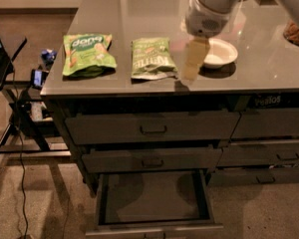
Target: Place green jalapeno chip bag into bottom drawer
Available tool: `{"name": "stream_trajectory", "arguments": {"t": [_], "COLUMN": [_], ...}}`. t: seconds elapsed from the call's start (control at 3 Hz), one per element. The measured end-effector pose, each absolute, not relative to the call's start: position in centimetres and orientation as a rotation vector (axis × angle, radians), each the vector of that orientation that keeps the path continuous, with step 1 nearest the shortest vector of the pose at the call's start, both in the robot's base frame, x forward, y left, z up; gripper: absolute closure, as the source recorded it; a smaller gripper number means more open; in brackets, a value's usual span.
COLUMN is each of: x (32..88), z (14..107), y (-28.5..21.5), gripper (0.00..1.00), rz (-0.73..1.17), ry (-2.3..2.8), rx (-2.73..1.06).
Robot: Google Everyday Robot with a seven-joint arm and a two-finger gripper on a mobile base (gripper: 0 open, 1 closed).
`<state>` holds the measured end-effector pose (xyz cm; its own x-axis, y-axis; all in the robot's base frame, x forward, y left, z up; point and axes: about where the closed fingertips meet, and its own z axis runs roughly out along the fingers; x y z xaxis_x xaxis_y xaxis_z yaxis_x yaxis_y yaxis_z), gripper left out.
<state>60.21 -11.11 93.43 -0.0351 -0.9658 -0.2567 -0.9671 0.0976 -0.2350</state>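
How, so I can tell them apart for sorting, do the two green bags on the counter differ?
The left bag is bright green with rounded white lettering; the right bag is duller olive green with block lettering. The left bag lies by the counter edge; the right bag sits nearer the gripper, which hovers just right of it. Both lie flat on the counter.
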Motion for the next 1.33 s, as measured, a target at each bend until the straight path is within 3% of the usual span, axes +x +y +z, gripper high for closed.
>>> {"name": "stream_trajectory", "arguments": {"t": [0.67, 1.33], "x": [67.4, 68.4], "z": [92.6, 92.9], "y": [-5.4, -3.6], "gripper": [0.0, 0.0], "rz": [0.038, 0.035], "ry": [1.962, 1.918], "rx": [-1.991, -1.992]}}
